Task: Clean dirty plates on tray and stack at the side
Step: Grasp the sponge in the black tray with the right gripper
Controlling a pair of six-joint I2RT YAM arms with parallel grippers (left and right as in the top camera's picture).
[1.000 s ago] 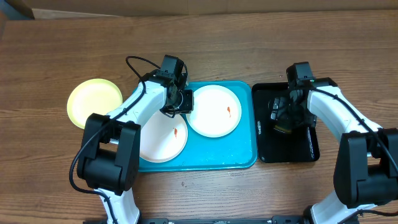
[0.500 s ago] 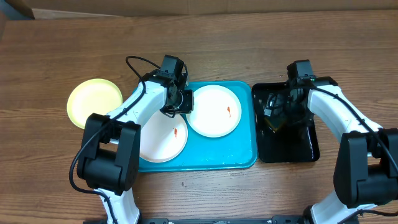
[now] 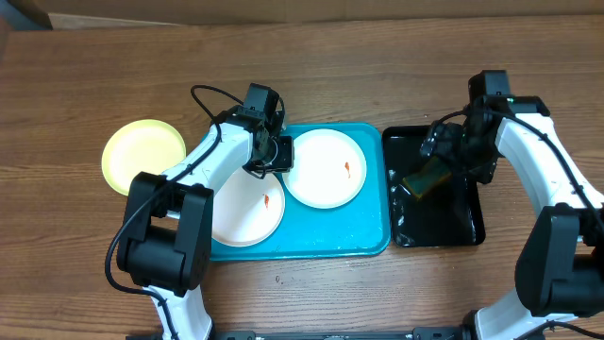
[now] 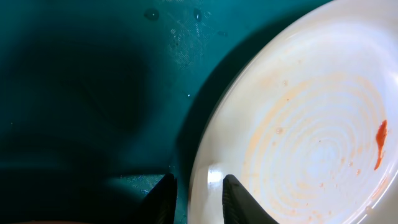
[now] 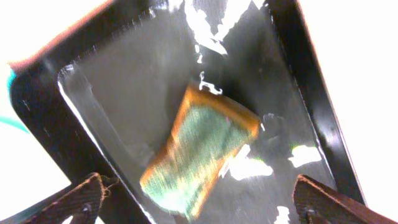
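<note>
Two white plates lie in the turquoise tray (image 3: 368,238). The right plate (image 3: 326,168) carries an orange-red smear, and so does the left plate (image 3: 247,210). My left gripper (image 3: 279,153) is part open around the right plate's left rim. In the left wrist view its fingers straddle the rim of that plate (image 4: 311,124), one on the tray (image 4: 93,74) side and one on the plate, left gripper (image 4: 198,194). A yellow-green plate (image 3: 143,156) sits on the table, left of the tray. My right gripper (image 3: 451,151) hangs open over the black tray.
The glossy black tray (image 3: 467,227) stands right of the turquoise one, wet, with a green and orange sponge (image 3: 424,178) lying loose in it. From the right wrist, the sponge (image 5: 202,152) lies below my right gripper (image 5: 200,198).
My right arm has pulled up and to the right, off the sponge, which now lies uncovered in the black tray. The left arm and the plates have not moved.
</note>
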